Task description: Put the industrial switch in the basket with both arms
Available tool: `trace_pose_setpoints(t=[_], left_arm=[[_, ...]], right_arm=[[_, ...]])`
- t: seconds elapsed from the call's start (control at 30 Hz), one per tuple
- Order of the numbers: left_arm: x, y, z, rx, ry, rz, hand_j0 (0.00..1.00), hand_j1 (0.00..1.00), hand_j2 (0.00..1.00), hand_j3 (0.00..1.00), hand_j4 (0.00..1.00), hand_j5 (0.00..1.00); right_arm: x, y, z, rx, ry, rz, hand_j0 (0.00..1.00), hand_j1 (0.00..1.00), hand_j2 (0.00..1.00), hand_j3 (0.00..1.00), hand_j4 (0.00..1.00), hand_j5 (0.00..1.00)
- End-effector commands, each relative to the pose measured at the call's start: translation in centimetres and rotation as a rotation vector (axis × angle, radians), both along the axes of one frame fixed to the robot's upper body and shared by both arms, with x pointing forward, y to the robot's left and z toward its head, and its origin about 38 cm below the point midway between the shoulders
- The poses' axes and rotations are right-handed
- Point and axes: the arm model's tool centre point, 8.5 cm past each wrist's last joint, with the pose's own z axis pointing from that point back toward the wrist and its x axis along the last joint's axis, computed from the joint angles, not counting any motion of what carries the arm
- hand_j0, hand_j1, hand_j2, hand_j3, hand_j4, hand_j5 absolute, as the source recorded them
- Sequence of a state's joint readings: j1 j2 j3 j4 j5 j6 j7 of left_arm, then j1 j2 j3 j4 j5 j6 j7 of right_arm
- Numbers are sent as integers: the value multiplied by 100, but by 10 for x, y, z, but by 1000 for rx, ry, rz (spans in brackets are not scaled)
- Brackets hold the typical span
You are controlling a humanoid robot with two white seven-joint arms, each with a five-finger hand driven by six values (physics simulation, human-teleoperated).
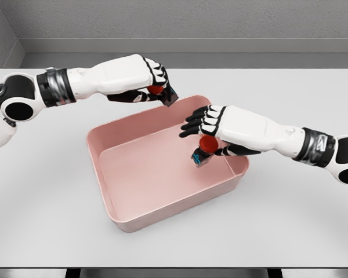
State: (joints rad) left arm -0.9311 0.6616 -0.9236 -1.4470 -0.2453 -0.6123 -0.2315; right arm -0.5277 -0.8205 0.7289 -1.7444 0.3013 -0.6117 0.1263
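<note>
Left hand's release step pending. Right hand has released one industrial switch over the pink basket, near its right wall. Left hand clenches a second switch above the far rim. Next: lower the left one inside, then let go. Basket sits mid-table.

Left hand and right hand reach inward, left fingers curled in a grasp, right fingers stretched open.

White arms with black wrist bands, black round joints, and black-tipped fingers on white hands
</note>
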Motion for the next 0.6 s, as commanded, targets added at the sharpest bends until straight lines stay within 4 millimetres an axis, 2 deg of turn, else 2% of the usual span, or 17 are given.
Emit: trace_pose_setpoints(t=[0.0,0.1,0.27,0.33,0.43,0.5,0.57], left_arm=[[-4,-3,3,-9,-3,-15,49,49,49,49,49,49],[-4,-4,4,-10,-4,-15,49,49,49,49,49,49],[-4,-4,4,-10,-4,-15,49,49,49,49,49,49],[-6,-6,5,-12,-8,-24,48,48,48,48,48,48],[-8,-7,6,-12,-12,-31,48,48,48,48,48,48],[-8,-7,7,-12,-13,-32,48,48,48,48,48,48],[-10,-8,7,-12,-16,-40,49,49,49,49,49,49]], right_arm=[[0,-1,0,5,7,-1,100,100,100,100,100,100],[-1,-12,-1,-22,13,-20,100,100,100,100,100,100],[-1,-12,-1,-19,14,-19,100,100,100,100,100,100],[1,-17,1,-24,7,-33,100,100,100,100,100,100],[11,-52,16,-53,-20,-120,100,100,100,100,100,100],[18,-73,18,-54,-10,-181,100,100,100,100,100,100],[33,-111,15,-62,17,-298,100,100,100,100,100,100]])
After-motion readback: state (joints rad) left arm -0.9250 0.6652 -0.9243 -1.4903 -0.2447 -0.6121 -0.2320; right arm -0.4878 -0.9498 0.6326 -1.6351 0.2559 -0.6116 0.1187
